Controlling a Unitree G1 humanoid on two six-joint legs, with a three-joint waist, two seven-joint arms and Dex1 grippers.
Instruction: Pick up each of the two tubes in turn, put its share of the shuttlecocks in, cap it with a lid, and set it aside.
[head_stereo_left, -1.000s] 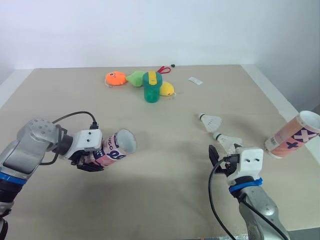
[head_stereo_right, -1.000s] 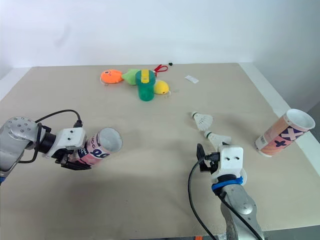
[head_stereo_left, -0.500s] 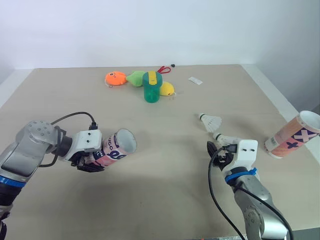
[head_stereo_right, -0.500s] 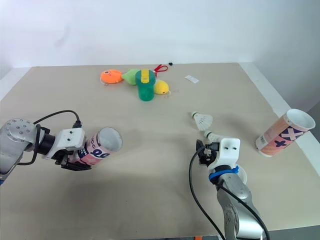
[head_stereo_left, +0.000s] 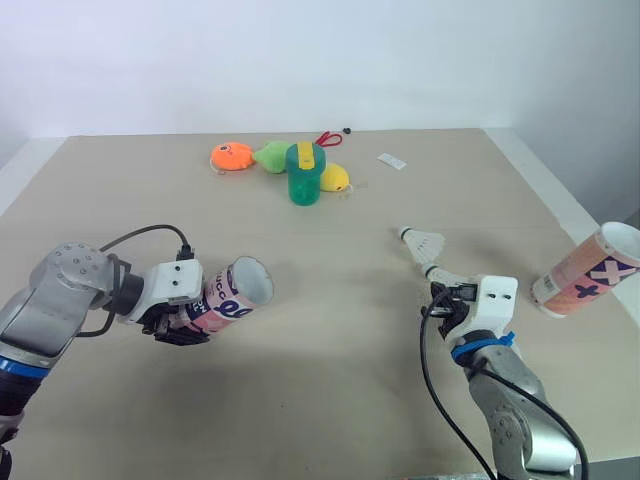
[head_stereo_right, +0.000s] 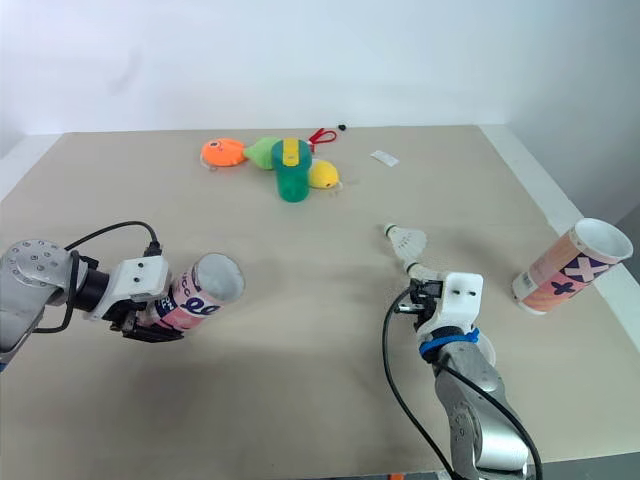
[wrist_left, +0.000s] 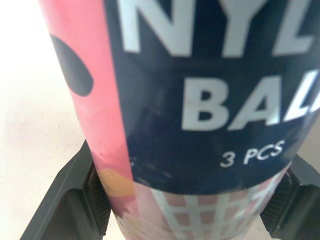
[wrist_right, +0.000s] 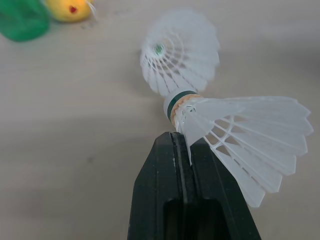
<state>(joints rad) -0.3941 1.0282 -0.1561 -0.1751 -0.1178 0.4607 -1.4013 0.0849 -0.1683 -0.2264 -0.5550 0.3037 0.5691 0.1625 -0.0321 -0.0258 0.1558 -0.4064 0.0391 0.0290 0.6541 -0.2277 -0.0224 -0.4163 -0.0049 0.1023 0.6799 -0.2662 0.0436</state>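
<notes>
My left gripper (head_stereo_left: 178, 325) is shut on a pink and navy tube (head_stereo_left: 236, 292), held at a slant above the table with its open mouth facing up and to the right. The left wrist view has the tube's printed wall (wrist_left: 200, 100) clamped between both fingers (wrist_left: 70, 200). My right gripper (head_stereo_left: 441, 295) is shut on a white shuttlecock (wrist_right: 240, 135), pinching its skirt just behind the cork. A second shuttlecock (head_stereo_left: 422, 241) lies on the table just beyond it, close to the held one. The second tube (head_stereo_left: 585, 272) stands upright at the table's right edge, mouth up.
At the far middle of the table sit a green cup with a yellow strip (head_stereo_left: 305, 175), an orange piece (head_stereo_left: 231, 157), a light green piece (head_stereo_left: 272, 155) and a yellow piece (head_stereo_left: 334, 178), with red scissors (head_stereo_left: 327, 139) and a white slip (head_stereo_left: 391, 161) nearby.
My right gripper moved forward to the nearer shuttlecock and went from open to shut on it. The left arm and its tube have stayed put.
</notes>
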